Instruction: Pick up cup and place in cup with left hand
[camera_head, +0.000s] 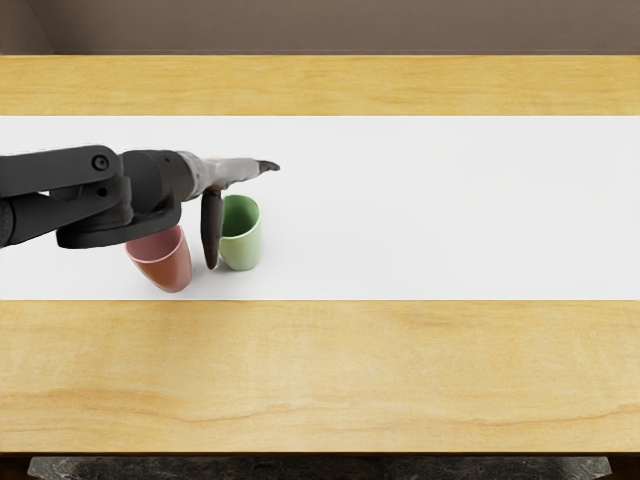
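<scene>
**Left hand poised at the green cup**

The left hand (218, 172) hung left of centre in the frame, open, its thumb (211, 230) pointing down just beside the green cup (241, 240). That cup stood on the tabletop (320, 380), the pink cup (168, 270) to its left, partly hidden beneath the arm. The step seemed to be the grasp. Next, the fingers needed to close around the green cup without nudging its neighbour, then lift.
</scene>
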